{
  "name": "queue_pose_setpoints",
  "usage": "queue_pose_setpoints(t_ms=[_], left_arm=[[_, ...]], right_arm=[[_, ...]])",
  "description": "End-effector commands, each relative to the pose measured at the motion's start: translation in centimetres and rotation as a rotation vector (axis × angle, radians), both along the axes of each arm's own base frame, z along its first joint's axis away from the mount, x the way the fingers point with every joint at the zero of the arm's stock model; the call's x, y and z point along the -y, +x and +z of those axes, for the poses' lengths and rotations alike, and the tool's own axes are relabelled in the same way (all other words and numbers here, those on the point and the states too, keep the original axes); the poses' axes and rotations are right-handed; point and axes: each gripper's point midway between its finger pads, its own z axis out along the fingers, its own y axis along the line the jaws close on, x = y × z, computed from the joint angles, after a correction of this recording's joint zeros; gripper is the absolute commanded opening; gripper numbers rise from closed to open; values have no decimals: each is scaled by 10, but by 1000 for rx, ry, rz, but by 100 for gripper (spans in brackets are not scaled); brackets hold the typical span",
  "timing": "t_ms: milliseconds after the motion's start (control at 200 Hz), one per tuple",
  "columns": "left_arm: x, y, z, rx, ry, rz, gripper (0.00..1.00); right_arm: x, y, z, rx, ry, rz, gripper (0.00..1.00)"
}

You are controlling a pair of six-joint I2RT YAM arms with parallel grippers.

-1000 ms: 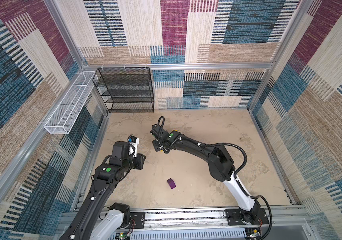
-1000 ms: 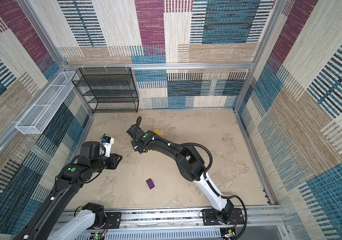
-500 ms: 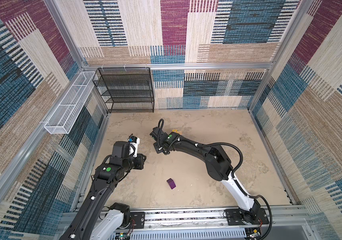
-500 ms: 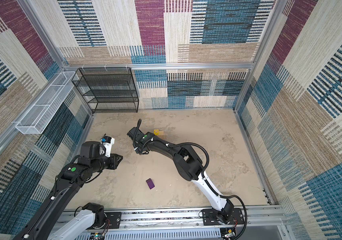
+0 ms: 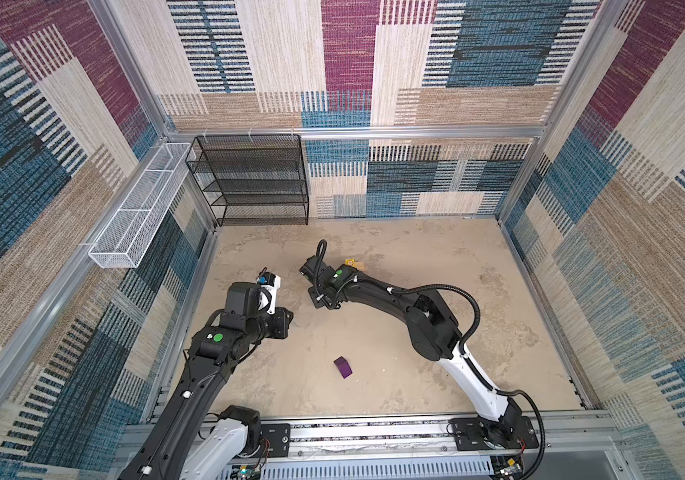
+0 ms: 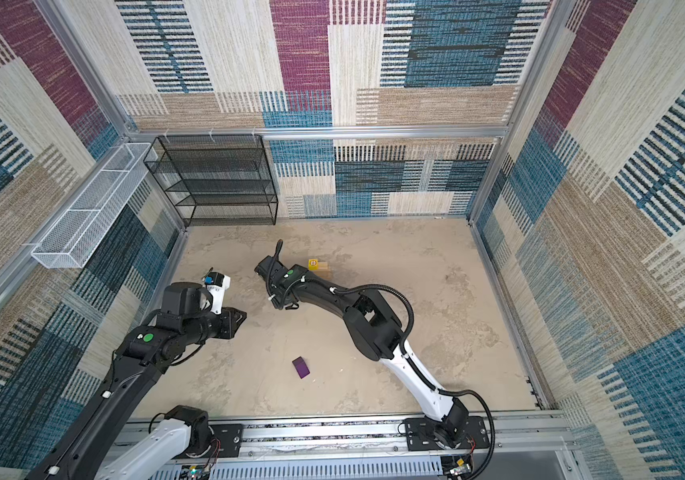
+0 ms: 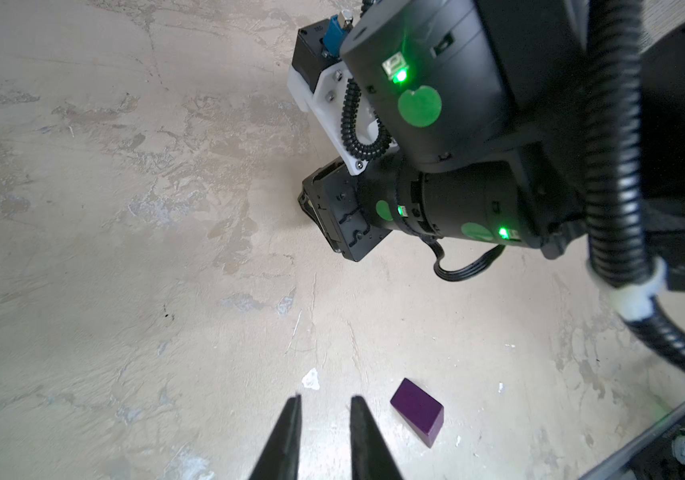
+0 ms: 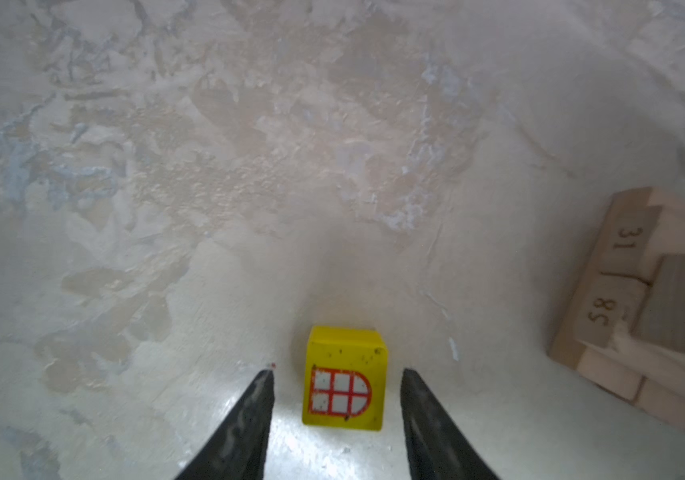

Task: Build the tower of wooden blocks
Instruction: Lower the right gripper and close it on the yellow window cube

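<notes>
The wood block tower (image 5: 358, 266) (image 6: 324, 268) is a low stack of tan bricks with a yellow cube (image 5: 349, 262) (image 6: 313, 264) on top, left of centre toward the back. In the right wrist view its crossed bricks (image 8: 644, 299) lie off to one side. My right gripper (image 8: 338, 372) (image 5: 324, 301) (image 6: 283, 303) is open, its fingers on either side of a second yellow cube (image 8: 345, 378) with a red window print, not touching it. A purple block (image 5: 343, 367) (image 6: 301, 367) (image 7: 417, 411) lies on the floor toward the front. My left gripper (image 7: 326, 401) (image 5: 288, 321) (image 6: 241, 318) is narrowly open, empty, high above the floor.
A black wire shelf (image 5: 257, 183) stands at the back left. A white wire basket (image 5: 137, 216) hangs on the left wall. The arms' base rail (image 5: 374, 432) runs along the front edge. In the left wrist view the right arm (image 7: 457, 124) looms close ahead.
The right gripper has edged slightly toward the front. The left arm has hardly moved.
</notes>
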Motion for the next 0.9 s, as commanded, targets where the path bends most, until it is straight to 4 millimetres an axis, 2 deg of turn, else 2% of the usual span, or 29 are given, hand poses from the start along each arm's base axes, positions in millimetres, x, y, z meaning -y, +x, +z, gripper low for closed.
queue_pose_setpoints(t_ms=[0,601,776,891], left_arm=[[4,4,7,20,-30,1,25],[3,5,7,23,-27,6,24],[2,5,7,21,-26,7,29],[2,6,7,21,-26,9,30]], right_arm=[[0,3,1,11,2,-13,49],[-1,5,-3,6,-12,-3,39],[1,5,-6,2,-28,-3,39],[1,5,-6,-2,-34,-2,34]])
